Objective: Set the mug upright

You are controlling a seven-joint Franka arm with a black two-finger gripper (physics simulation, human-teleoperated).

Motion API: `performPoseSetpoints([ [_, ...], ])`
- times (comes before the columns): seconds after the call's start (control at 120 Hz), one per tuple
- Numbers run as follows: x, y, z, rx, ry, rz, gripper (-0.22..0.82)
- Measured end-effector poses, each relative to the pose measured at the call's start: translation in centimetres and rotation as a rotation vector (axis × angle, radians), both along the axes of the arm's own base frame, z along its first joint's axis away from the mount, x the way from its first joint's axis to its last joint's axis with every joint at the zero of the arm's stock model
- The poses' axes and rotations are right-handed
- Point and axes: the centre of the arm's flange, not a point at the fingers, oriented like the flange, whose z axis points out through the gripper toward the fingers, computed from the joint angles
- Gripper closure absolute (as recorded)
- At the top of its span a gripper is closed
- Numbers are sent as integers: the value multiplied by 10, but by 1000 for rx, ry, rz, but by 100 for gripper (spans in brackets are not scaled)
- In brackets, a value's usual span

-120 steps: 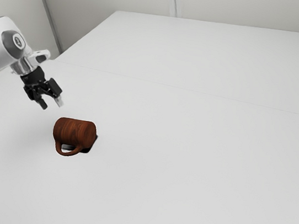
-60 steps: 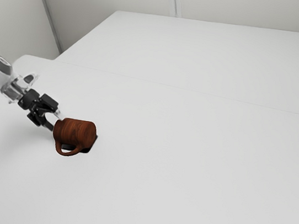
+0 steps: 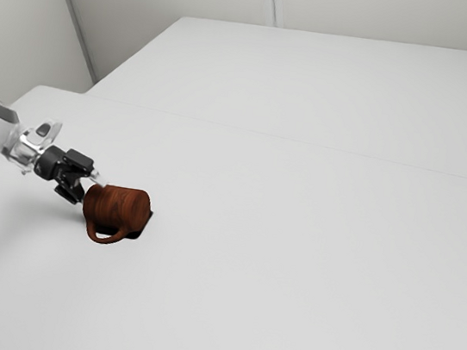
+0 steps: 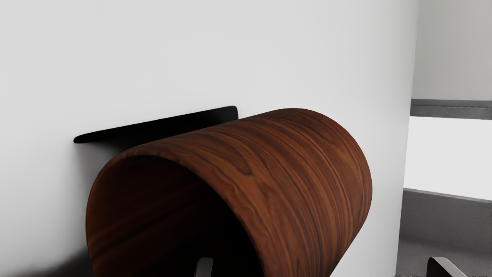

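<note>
- Mug (image 3: 116,208): it lies on its side on the desk (image 3: 288,278), its open mouth toward the exterior view's left and its base toward the exterior view's right, so the upright pose that the task asks for is not there
- Handle (image 3: 105,240): it reaches out from the mug's side toward the exterior camera, so turning the mug onto its base should leave the handle standing out sideways
- Dark patch (image 4: 161,127): it shows alongside the mug, on the desk; whether it is a shadow or a thin flat thing, one cannot tell
- Gripper (image 3: 90,191): it is open, right at the mug's mouth; in the wrist view one fingertip (image 4: 204,267) stands in front of the mouth or just within it, and the other fingertip (image 4: 445,265) is out past the mug's outer wall, apart from it
- What is there: the gripper is placed close to the mouth end, which looks fit for taking the mug by its wall, though no hold on it is seen
- What is left, by judgement: the robot needs a firm hold on the wall, a turn that brings the mouth upward, the base set flat on the desk, and a release that leaves the mug standing
</note>
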Motion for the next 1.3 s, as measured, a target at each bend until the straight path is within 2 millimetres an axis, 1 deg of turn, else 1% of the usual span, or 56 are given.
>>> performPoseSetpoints([
  [0.175,1,-3,1,-22,-21,-6,8],
  [0.25,1,-3,4,-27,-30,-10,14],
  [0.308,1,-4,4,-31,-35,-14,22],
  [0.392,1,-4,5,-35,-41,-17,41],
  [0.458,1,-5,6,-39,-45,-20,53],
  [0.533,1,-5,7,-47,-53,-21,62],
  [0.608,2,-7,10,-60,-65,-20,68],
  [0.808,5,-12,14,-110,-102,-13,75],
  [0.967,7,-14,19,-127,-126,-13,77],
  [1.067,8,-15,28,-124,-149,-16,78],
  [1.108,10,-16,34,-112,-158,-16,78],
  [1.175,17,-22,49,-68,-170,-26,78],
  [1.208,22,-29,59,-35,-173,-36,79],
  [1.25,30,-43,72,17,-172,-56,79],
  [1.3,37,-57,82,82,-162,-72,79],
])
